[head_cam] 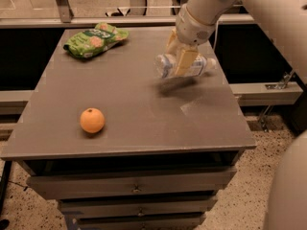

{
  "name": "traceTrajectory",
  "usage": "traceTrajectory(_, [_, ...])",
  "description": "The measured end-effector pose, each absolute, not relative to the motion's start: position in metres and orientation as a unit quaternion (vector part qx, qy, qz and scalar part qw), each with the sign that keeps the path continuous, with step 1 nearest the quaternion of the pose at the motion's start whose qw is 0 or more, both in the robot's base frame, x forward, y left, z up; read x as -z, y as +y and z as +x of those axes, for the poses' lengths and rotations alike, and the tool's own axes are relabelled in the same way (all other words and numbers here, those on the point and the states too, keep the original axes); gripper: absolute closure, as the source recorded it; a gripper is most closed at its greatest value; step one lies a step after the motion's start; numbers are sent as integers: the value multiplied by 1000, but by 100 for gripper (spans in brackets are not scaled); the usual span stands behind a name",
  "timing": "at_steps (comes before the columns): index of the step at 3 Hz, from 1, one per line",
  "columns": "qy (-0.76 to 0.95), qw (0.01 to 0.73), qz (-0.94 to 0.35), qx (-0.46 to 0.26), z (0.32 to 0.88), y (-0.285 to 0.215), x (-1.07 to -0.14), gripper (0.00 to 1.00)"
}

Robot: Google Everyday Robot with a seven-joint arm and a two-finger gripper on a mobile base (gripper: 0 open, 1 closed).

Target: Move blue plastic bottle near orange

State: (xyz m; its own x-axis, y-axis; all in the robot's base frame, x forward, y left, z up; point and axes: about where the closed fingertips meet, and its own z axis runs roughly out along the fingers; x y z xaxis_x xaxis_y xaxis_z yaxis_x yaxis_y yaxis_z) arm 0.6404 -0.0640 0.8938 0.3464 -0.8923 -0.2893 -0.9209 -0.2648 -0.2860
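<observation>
The gripper (179, 57), well behind and right of the orange (92, 120), clamps the bottle (164, 65) sideways, seemingly just off the table (139, 104), ready to carry it over.

A green snack bag (95, 40) lies on the table (144, 107).

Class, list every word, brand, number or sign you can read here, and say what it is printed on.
On the green snack bag: white print, too blurred to read.
On the bottle, held by the gripper over the table at its far right: label too blurred to read.
No readable text anywhere.
</observation>
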Motion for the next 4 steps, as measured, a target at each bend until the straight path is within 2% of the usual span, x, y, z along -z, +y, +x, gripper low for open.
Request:
traceTrajectory(2, [541,190,-817,-56,537,-43,-895,100])
traceTrajectory(4, [527,192,-825,-74,496,-9,-880,100])
